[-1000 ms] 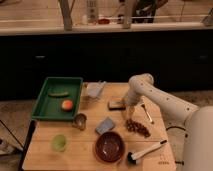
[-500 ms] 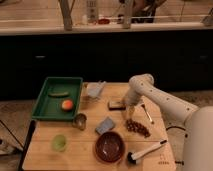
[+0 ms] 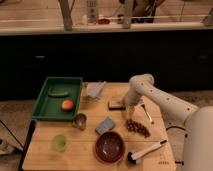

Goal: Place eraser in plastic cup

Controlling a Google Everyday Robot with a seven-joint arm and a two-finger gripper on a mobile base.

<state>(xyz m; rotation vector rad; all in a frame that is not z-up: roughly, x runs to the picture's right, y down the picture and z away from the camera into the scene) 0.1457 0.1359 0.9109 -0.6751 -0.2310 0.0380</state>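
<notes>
A dark flat eraser (image 3: pixel 117 104) lies on the wooden table (image 3: pixel 85 152) right of centre. My gripper (image 3: pixel 128 111) hangs from the white arm (image 3: pixel 150 92) just right of the eraser and close above the tabletop; I cannot tell whether it touches the eraser. A pale green plastic cup (image 3: pixel 60 142) stands upright near the front left of the table, well away from the gripper.
A green tray (image 3: pixel 44 102) with an orange fruit (image 3: pixel 67 104) and a green vegetable (image 3: pixel 59 93) sits at the left. A metal cup (image 3: pixel 80 120), a grey-blue block (image 3: pixel 105 125), a red bowl (image 3: pixel 109 146), a brown cluster (image 3: pixel 137 127), a brush (image 3: pixel 146 150) and a clear wrapper (image 3: pixel 95 89) are also on the table.
</notes>
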